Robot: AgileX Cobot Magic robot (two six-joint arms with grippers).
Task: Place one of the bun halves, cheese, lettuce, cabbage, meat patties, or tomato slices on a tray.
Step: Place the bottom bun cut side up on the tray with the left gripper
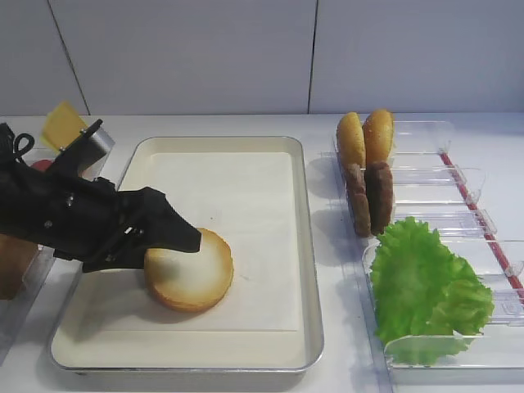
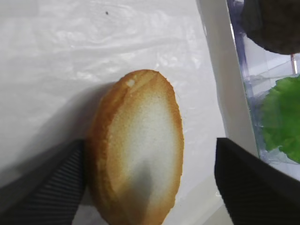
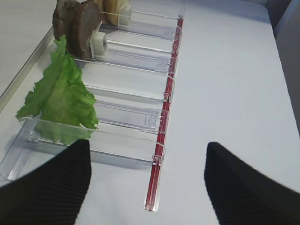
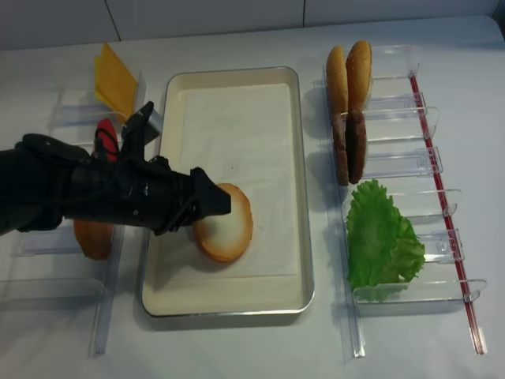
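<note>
Lying cut face up on the paper liner of the tray [image 1: 304, 246], toward its near left part, the bun half [image 1: 190, 270], with the left hand [image 2: 150, 187] spread wide around it: one finger [image 2: 47, 183] pressing close against the toasted rim, the other standing clear on the far side. Gripping nothing, by the look of it. Risking a drag or a flip of the bun on withdrawal, with that near finger catching the rim. Also risking a wrinkled liner underneath. Further right on the bench [image 3: 234, 70], hanging parted and empty over bare surface beside the clear holders [image 3: 131, 117], the right hand [image 3: 147, 183]. Sitting beyond, the lettuce [image 1: 426, 286], then the meat patties [image 1: 370, 196], both well clear of trouble.
</note>
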